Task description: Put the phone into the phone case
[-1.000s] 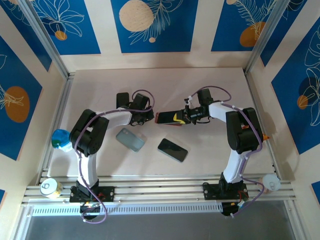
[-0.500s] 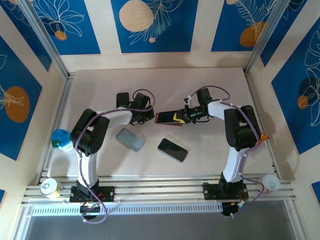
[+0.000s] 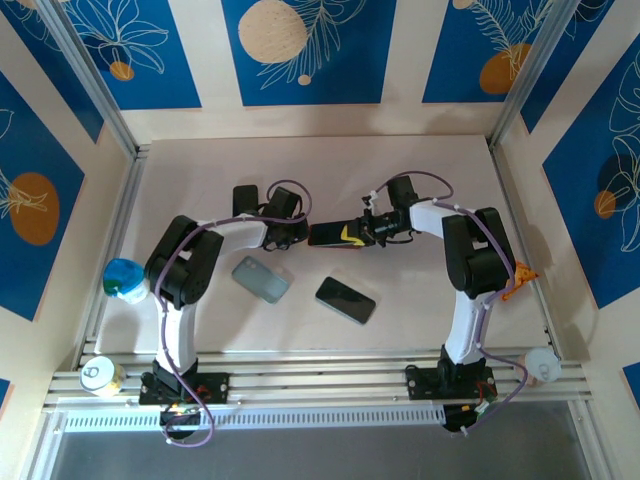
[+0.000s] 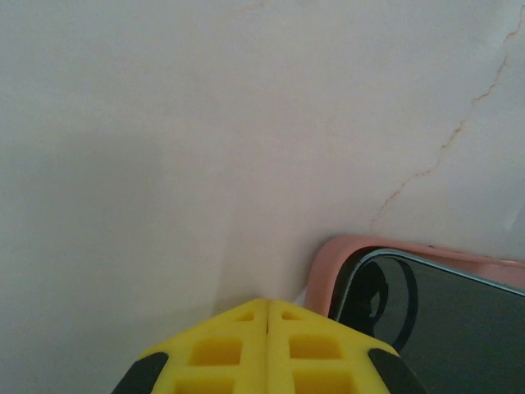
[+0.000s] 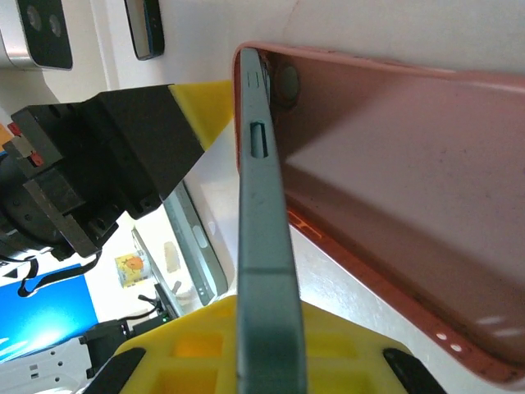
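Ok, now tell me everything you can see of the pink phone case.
The pink phone case looks like matte, soft salmon rubber with a raised lip, rounded corners and small holes along one edge. It rests on the table, hollow side facing the phone, whose far end is tucked into one corner while the rest angles out. The right tool grips the phone. The shut left tool sits right at that corner; contact is unclear.
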`<move>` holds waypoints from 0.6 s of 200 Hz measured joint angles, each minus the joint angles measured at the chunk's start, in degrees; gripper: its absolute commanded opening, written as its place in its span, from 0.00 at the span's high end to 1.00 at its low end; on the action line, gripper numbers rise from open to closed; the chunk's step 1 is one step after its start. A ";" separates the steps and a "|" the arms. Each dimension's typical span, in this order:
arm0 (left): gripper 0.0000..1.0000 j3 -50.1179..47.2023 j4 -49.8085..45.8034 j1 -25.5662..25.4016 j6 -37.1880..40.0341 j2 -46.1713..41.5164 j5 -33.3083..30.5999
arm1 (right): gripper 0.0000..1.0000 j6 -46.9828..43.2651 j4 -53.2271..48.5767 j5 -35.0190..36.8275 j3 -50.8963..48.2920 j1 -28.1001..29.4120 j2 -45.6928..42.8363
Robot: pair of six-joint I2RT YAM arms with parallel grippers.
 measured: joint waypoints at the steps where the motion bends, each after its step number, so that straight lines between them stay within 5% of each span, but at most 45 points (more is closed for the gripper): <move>1: 1.00 0.02 0.00 0.00 0.00 0.00 0.00 | 1.00 0.02 0.00 0.00 0.02 0.02 0.02; 120: 1.00 0.85 -0.96 0.02 0.00 0.28 -0.98 | 1.00 3.89 2.86 0.00 -0.66 1.11 0.76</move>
